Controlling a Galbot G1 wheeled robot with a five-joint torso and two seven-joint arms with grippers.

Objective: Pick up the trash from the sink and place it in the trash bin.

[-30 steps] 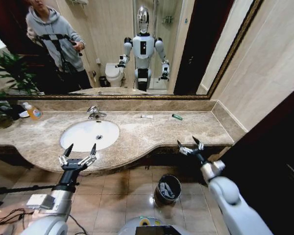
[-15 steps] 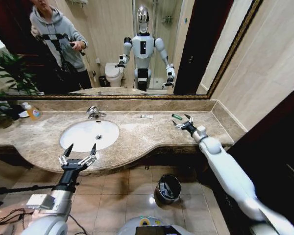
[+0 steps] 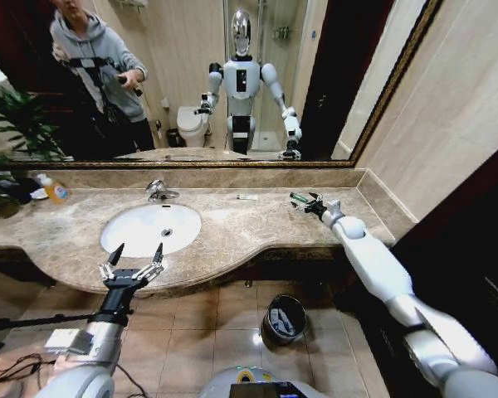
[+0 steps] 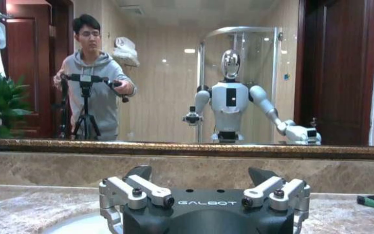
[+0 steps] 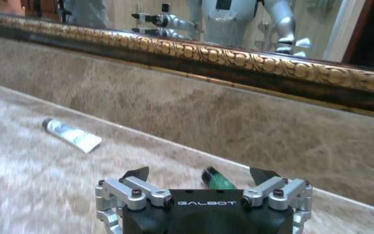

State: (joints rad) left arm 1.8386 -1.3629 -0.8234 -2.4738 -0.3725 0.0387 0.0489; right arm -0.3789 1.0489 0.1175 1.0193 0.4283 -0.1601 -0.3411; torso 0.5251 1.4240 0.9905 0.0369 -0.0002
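Marble counter [image 3: 257, 224]: right end effector [image 3: 312, 201] agape (empty)

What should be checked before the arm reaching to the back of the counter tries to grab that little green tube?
1. Right gripper open: ok, its fingers are spread apart.
2. Green tube lined up between the fingers: ok, in the right wrist view it lies in the gap.
3. Gripper low enough to close on the tube: cannot tell.
4. Nothing crowding the tube: ok, the white tube lies well apart on the counter.
5. Left gripper out of the way: ok, it waits open at the counter's front edge by the sink.
6. Trash bin reachable: ok, it stands open on the floor below the counter.
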